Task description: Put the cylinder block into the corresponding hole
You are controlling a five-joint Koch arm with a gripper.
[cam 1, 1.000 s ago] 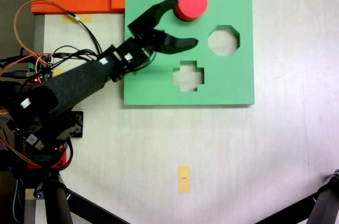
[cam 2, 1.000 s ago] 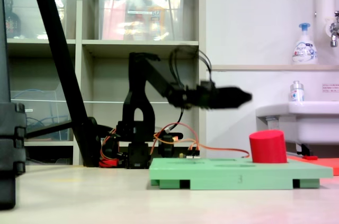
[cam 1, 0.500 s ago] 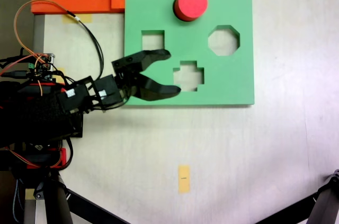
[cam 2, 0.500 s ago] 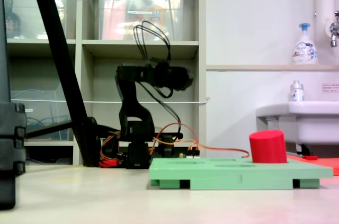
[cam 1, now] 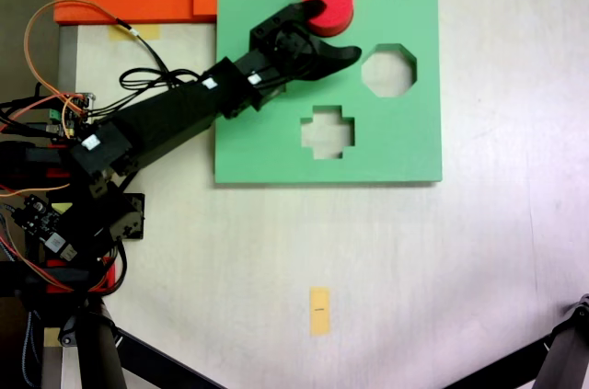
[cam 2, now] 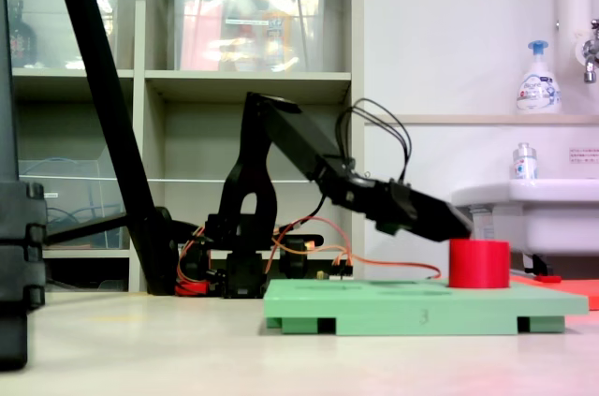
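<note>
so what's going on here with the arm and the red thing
A small black arm is reaching over a green board with shaped cutouts. Its end effector is open, one finger against the red cylinder and the other stretched out beside it. In the side fixed view the cylinder sits low, so it appears to be partly sunk into its round hole. The octagonal and cross-shaped cutouts are empty.

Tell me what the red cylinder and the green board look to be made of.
Red cylinder: probably foam, matte and evenly coloured, no shine. Green board: probably a thick foam slab, matte, with cleanly cut shape holes and notches under its front edge.
</note>
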